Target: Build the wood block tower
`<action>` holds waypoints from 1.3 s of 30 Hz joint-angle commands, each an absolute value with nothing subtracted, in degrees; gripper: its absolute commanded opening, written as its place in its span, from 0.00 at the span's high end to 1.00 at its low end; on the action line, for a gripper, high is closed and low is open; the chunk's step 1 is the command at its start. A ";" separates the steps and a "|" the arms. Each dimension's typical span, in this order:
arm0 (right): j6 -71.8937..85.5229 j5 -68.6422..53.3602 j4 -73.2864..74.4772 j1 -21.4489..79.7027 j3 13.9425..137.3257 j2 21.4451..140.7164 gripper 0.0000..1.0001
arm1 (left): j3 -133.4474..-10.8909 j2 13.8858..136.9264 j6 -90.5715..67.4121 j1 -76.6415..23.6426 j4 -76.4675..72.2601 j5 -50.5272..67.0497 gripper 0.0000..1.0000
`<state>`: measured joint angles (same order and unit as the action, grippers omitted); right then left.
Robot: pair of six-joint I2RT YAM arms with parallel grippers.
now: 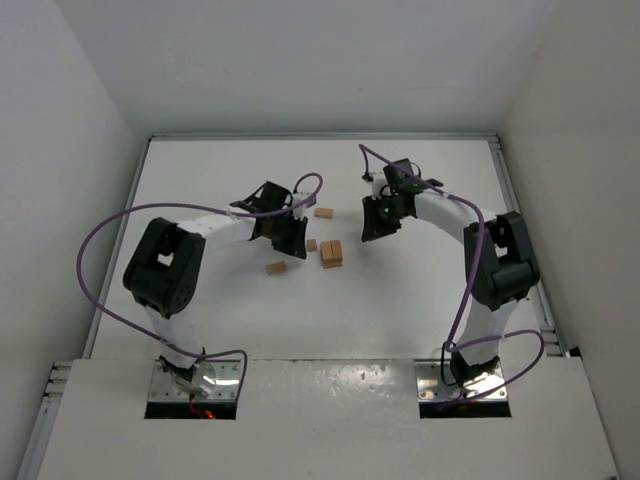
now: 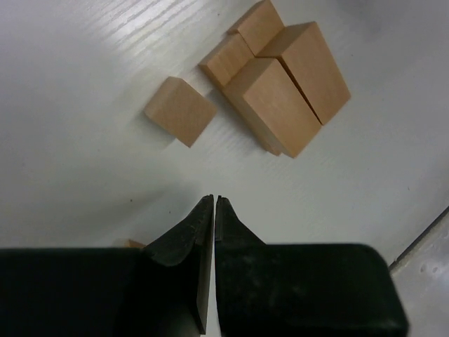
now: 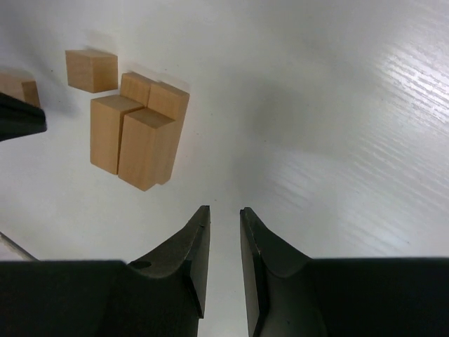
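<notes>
Four tan wood blocks stand packed together as a low cluster [image 1: 331, 253] at mid-table; it also shows in the left wrist view [image 2: 280, 91] and in the right wrist view [image 3: 137, 133]. A loose cube [image 1: 311, 245] sits just left of it [image 2: 180, 110] [image 3: 91, 70]. One block [image 1: 323, 212] lies farther back and another [image 1: 277, 267] lies nearer on the left. My left gripper [image 1: 290, 238] [image 2: 214, 200] is shut and empty, just left of the cube. My right gripper [image 1: 378, 222] [image 3: 224, 210] is narrowly open and empty, to the right of the cluster.
The white table [image 1: 420, 290] is walled in by white panels on three sides. A sliver of a block [image 2: 133, 243] peeks from behind my left finger. The left gripper's black tip [image 3: 17, 119] shows at the edge of the right wrist view, with a block [image 3: 17, 86] behind it.
</notes>
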<state>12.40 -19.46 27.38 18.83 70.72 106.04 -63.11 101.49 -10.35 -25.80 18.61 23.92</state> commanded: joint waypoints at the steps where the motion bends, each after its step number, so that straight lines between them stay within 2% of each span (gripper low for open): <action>1: 12.48 -19.78 26.81 18.55 69.79 104.33 0.75 | -66.62 104.49 -12.66 -26.02 17.40 25.58 0.89; 6: 12.22 -19.60 26.63 18.19 69.52 103.97 0.74 | -67.85 107.75 -13.71 -27.94 17.93 24.70 0.90; 14: 12.57 -19.16 26.10 17.49 68.73 103.54 0.74 | -70.39 109.33 -16.61 -31.37 19.60 10.40 0.92; 20: 12.66 -18.99 26.10 17.05 68.56 103.18 0.74 | -71.63 111.18 -18.90 -33.40 20.65 4.67 0.95; 29: 12.83 -19.07 25.93 16.26 68.03 102.57 0.74 | -73.48 114.70 -21.97 -33.40 21.27 5.45 0.99; 39: 12.92 -19.42 25.84 15.91 67.68 102.39 0.73 | -74.61 115.22 -25.66 -36.04 23.02 -3.60 0.99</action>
